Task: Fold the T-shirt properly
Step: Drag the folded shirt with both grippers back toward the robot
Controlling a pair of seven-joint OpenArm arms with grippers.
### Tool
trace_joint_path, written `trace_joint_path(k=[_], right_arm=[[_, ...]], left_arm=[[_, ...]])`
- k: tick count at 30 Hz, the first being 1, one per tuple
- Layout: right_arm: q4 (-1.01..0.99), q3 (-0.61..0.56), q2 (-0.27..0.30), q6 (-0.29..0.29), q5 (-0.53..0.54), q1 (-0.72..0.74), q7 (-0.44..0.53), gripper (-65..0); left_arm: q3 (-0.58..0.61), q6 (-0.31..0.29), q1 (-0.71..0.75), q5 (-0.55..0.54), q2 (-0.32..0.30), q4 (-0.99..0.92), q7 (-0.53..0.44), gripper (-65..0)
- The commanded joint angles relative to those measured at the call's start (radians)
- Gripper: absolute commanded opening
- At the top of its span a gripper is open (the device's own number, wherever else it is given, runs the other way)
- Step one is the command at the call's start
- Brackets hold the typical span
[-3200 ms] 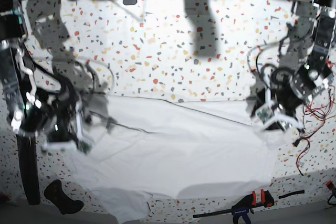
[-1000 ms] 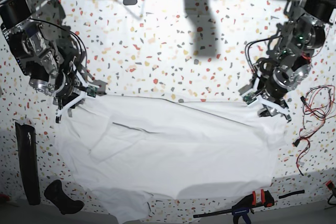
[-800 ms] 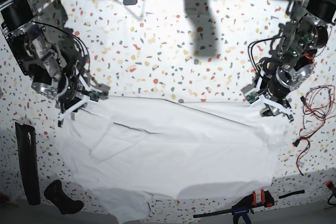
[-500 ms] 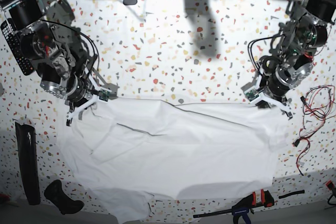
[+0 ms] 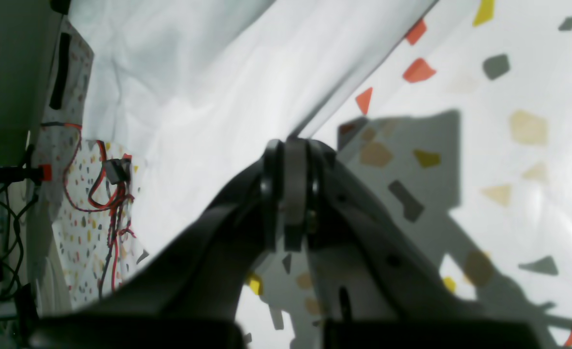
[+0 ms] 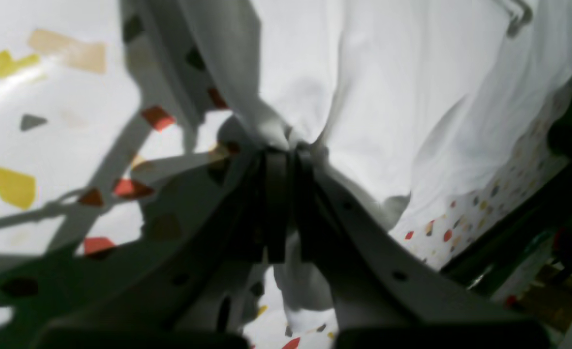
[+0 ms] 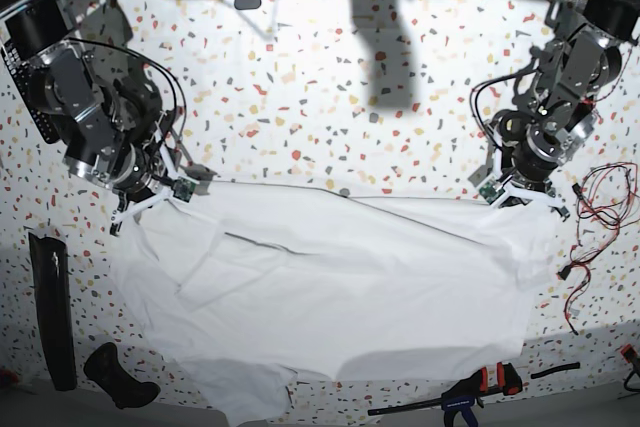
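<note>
White T-shirt (image 7: 330, 287): spread flat on the speckled table (image 7: 330, 97).
Left gripper (image 5: 288, 145): closed, shirt edge is pinched.
Right gripper (image 6: 283, 145): closed, bunched cloth is held.

left arm (image 7: 560, 97): black-silver joints, black cables | right arm (image 7: 85, 107): same | claws: dark grey, holed

Both hands lowered from T-shirt (image 7: 330, 287) sides to far corners; far edge pulled straighter.
</note>
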Motion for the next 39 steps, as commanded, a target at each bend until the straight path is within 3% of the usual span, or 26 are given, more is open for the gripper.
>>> trace_joint_path(k=[1,9,16,23,27,31,35,39], right_arm=[[0.011,0.008,0.020,-0.009,0.001,0.021,-0.026,-65.0],[0.093,0.008,0.046,-0.041,0.084,0.009,-0.131,-65.0],[0.217,0.008,0.184,-0.037,0.203,-0.034,-0.235,-65.0],[0.357,0.008,0.328,-0.061,0.211,-0.187,-0.283,-65.0],[0.427,0.008,0.386,-0.095,0.213,-0.266,-0.351,-65.0],[0.478,0.008,0.436,-0.129,0.212,-0.336,-0.368,-65.0],[0.520,0.008,0.476,-0.136,0.213,-0.389,-0.389,-65.0],[0.559,0.008,0.509,-0.143,0.248,-0.442,-0.418,-65.0]], left_arm=[[-0.005,0.001,-0.013,0.001,-0.017,0.007,0.035,-65.0],[-0.006,0.002,0.060,0.022,-0.033,0.129,0.145,-65.0],[-0.006,0.032,0.201,0.072,-0.098,0.293,0.213,-65.0],[-0.006,0.077,0.331,0.074,-0.132,0.401,0.265,-65.0],[-0.006,0.091,0.414,0.085,-0.132,0.488,0.336,-65.0],[-0.006,0.092,0.515,0.172,-0.132,0.570,0.386,-65.0],[-0.006,0.147,0.612,0.233,-0.131,0.621,0.389,-65.0],[-0.006,0.159,0.700,0.307,-0.131,0.664,0.451,-65.0]])
